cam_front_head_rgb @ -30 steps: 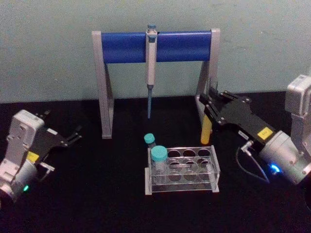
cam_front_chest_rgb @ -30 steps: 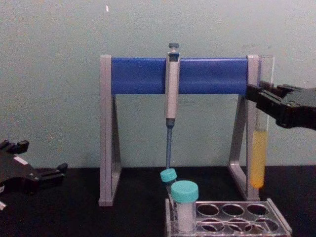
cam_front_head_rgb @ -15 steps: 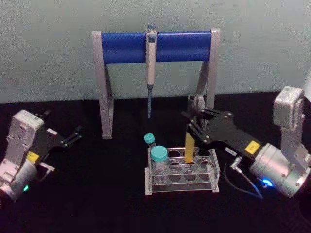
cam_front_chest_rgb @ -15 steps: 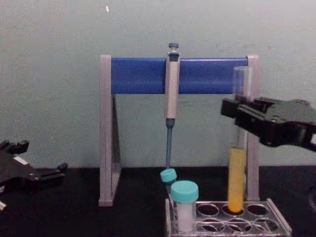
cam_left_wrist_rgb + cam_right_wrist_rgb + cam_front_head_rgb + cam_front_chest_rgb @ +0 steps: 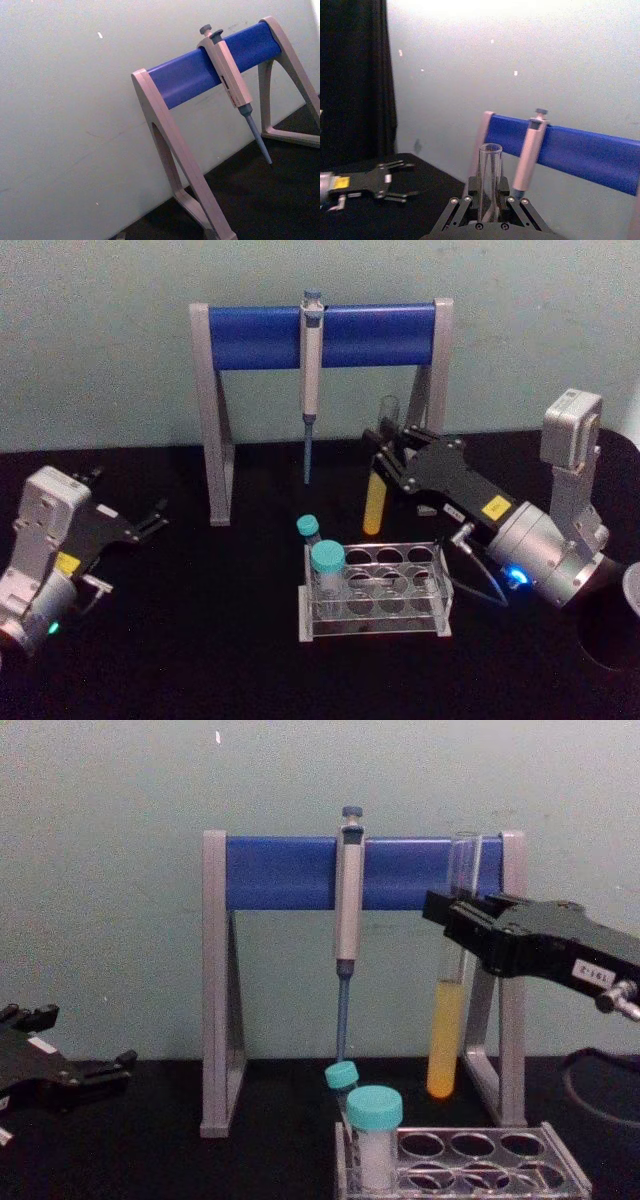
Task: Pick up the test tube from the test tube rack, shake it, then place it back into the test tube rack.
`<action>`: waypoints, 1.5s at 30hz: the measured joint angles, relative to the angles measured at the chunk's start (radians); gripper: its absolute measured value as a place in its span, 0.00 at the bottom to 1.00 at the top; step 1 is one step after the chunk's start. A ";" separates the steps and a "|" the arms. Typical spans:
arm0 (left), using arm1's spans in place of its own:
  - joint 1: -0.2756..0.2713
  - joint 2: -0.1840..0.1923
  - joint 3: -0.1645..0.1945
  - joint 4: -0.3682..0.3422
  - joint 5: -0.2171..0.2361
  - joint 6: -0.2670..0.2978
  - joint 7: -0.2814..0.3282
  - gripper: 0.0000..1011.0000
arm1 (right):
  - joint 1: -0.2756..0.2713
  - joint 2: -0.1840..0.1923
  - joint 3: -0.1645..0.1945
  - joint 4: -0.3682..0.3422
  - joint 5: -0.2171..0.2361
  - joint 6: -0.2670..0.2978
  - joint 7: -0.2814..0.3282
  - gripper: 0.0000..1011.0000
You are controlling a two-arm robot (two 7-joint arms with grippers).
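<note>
Holes in rows top the low clear plastic test tube rack (image 5: 378, 592), nearest on the black table (image 5: 200, 660). A teal-capped white tube (image 5: 326, 562) stands in its front left hole. A second teal-capped tube (image 5: 307, 527) tilts at the back left corner.

Just behind and above the rack, the right gripper (image 5: 388, 452) clamps its fingers on the tall clear glass test tube (image 5: 374, 502). The tube leans slightly, with yellow-orange liquid in its lower part and its bottom clear of the rack.

The left gripper (image 5: 150, 518) sits far left, fingers spread and holding nothing.

Farthest back, a grey pipette (image 5: 311, 350) hangs on the grey-and-blue pipette stand (image 5: 255, 337).

Left gripper (image 5: 409, 179) and right gripper (image 5: 385, 452): black linkages, yellow stickers (image 5: 493, 506), silver wrists (image 5: 545, 552) (right one cabled)
</note>
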 joint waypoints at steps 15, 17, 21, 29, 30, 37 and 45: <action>0.000 0.000 0.000 0.000 0.000 0.000 0.000 0.99 | -0.003 -0.003 0.026 0.006 -0.015 -0.005 -0.027 0.23; 0.000 0.000 0.000 0.000 0.000 0.000 0.000 0.99 | -0.005 -0.003 0.028 0.004 -0.015 -0.004 -0.027 0.23; 0.000 0.000 0.000 0.000 0.000 0.000 0.000 0.99 | -0.007 -0.004 0.030 0.002 -0.015 -0.002 -0.027 0.23; 0.000 0.000 0.000 0.000 0.000 0.000 0.000 0.99 | -0.008 -0.005 0.032 0.001 -0.016 0.001 -0.027 0.23; 0.000 0.000 0.000 0.000 0.000 0.000 0.000 0.99 | -0.008 -0.005 0.033 0.001 -0.016 0.001 -0.027 0.23; 0.000 0.000 0.000 0.000 0.000 0.000 0.000 0.99 | -0.011 -0.005 0.034 -0.002 -0.017 0.002 -0.025 0.23; 0.000 0.000 0.000 0.000 0.000 0.000 0.000 0.99 | -0.015 0.000 0.035 -0.007 -0.008 0.003 -0.011 0.23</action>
